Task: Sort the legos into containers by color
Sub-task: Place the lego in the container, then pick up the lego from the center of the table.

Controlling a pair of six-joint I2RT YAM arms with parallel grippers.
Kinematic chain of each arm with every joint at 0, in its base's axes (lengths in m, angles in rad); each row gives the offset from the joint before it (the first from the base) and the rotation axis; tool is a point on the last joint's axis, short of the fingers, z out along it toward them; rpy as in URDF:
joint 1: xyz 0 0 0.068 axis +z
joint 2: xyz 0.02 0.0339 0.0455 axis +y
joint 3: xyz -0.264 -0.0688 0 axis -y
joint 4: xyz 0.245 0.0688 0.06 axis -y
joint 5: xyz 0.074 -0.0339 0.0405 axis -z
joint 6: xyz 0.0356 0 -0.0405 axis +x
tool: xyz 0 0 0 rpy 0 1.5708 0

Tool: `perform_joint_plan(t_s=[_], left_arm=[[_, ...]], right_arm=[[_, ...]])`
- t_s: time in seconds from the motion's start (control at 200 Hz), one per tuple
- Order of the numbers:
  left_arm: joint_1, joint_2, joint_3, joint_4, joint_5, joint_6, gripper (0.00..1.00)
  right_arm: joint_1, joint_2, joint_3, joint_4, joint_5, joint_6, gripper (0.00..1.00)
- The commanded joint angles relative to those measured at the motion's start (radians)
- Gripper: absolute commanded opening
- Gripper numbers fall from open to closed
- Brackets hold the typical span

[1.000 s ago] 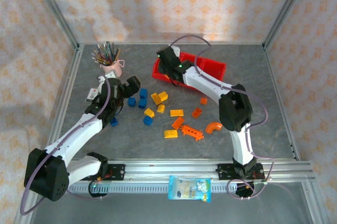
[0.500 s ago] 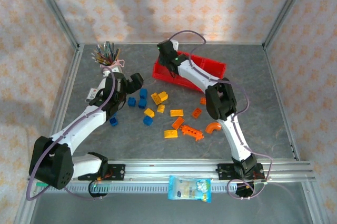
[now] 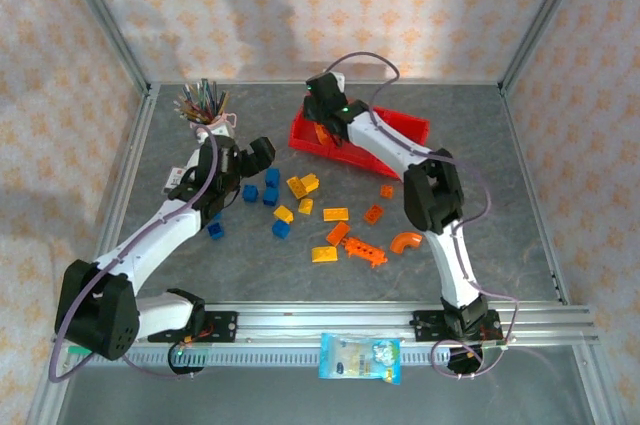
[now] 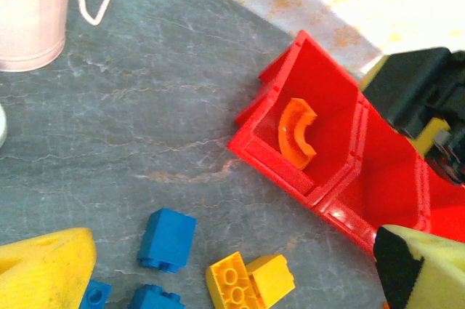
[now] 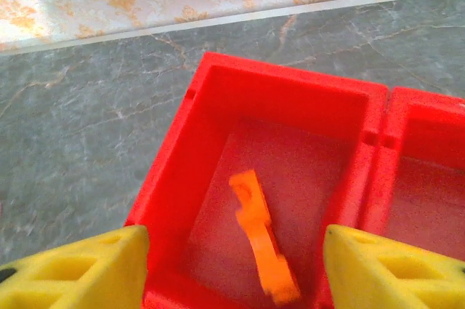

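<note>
Packet [image 3: 360, 358] on the near rail, between the two arm bases. Beyond it, legos loose on the grey table [image 3: 500, 205]: an orange arch [image 3: 406, 242] and a long orange studded piece [image 3: 365, 251] nearest, flat orange and yellow bricks [image 3: 335, 213] mid-table, yellow bricks [image 3: 302, 185] and blue bricks [image 3: 271, 185] further left. Left gripper [image 3: 255, 157] hangs just left of the blue group, its yellow pads [image 4: 43, 269] spread wide, nothing between them. Farther back sits the red tray of bins [image 3: 405, 123], running left to right. Right gripper [image 3: 322, 110] is above the tray's left-end compartment, pads [image 5: 73, 265] wide apart and holding nothing. One orange arch piece [image 5: 261, 243] lies on that compartment's floor. Pink cup of pencils [image 3: 205, 117] stands far left, well apart from the tray.
</note>
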Motion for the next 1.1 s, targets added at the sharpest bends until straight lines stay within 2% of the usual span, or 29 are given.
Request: perform_joint_plan(t_s=[0.0, 0.275, 0.531, 0.846, 1.091], left_arm=[[-0.01, -0.039, -0.015, 0.004, 0.043, 0.002, 0.99], [-0.099, -0.078, -0.079, 0.027, 0.025, -0.039, 0.99], [-0.179, -0.096, -0.143, 0.082, 0.002, -0.111, 0.99], [-0.223, -0.111, -0.185, 0.116, 0.0, -0.152, 0.99], [-0.224, -0.104, -0.185, 0.102, 0.0, -0.147, 0.99]], right_arm=[[0.005, -0.173, -0.146, -0.036, 0.004, 0.001, 0.67], [0.005, -0.446, -0.516, -0.115, 0.067, 0.083, 0.73], [0.018, -0.6, -0.795, -0.165, 0.077, 0.267, 0.79], [0.092, -0.59, -0.956, -0.121, 0.056, 0.456, 0.84], [0.098, -0.542, -0.991, -0.08, 0.059, 0.516, 0.79]])
